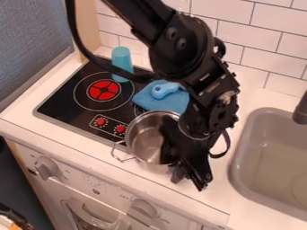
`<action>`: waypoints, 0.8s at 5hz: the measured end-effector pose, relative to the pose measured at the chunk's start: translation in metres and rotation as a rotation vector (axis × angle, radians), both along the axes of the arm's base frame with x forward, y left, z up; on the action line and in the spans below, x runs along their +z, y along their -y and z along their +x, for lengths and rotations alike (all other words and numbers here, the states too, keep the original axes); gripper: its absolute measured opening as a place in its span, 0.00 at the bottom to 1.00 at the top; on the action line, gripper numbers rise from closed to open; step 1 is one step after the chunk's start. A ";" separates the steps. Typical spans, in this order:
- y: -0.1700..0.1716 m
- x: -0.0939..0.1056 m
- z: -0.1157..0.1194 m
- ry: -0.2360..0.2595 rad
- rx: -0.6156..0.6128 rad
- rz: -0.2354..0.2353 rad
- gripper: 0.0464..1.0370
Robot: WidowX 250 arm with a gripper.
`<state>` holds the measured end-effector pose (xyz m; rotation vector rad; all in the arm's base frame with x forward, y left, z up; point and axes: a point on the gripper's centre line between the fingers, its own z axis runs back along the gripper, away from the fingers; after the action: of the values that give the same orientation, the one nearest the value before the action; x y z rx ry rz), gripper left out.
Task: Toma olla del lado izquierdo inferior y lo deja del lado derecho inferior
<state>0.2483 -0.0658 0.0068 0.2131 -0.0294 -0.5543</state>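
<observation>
Hand (190, 179) beside pot (142, 139), cloth (169, 103) behind

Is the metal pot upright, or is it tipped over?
Upright: the open rim of the pot faces up, and the camera looks down into it.

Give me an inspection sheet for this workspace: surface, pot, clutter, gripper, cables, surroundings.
Surface: white counter with black cooktop; spills, nothing seen
Job's things: metal pot upright, overlapping the cooktop's front right corner
Clutter: turquoise cup and blue cloth on the cooktop, light blue object on the cloth
Gripper: at the pot's right; grip unclear
Cables: black cable looping left of the arm
Surroundings: gray sink right, tiled wall behind
</observation>
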 end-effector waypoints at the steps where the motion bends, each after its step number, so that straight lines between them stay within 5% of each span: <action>1: -0.010 0.005 0.001 -0.011 0.040 -0.013 0.85; 2: -0.015 0.023 0.003 0.023 0.042 -0.036 0.98; 4: -0.027 0.084 0.000 0.111 0.043 -0.134 0.97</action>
<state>0.2483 -0.0391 0.0909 0.1133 -0.1686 -0.4953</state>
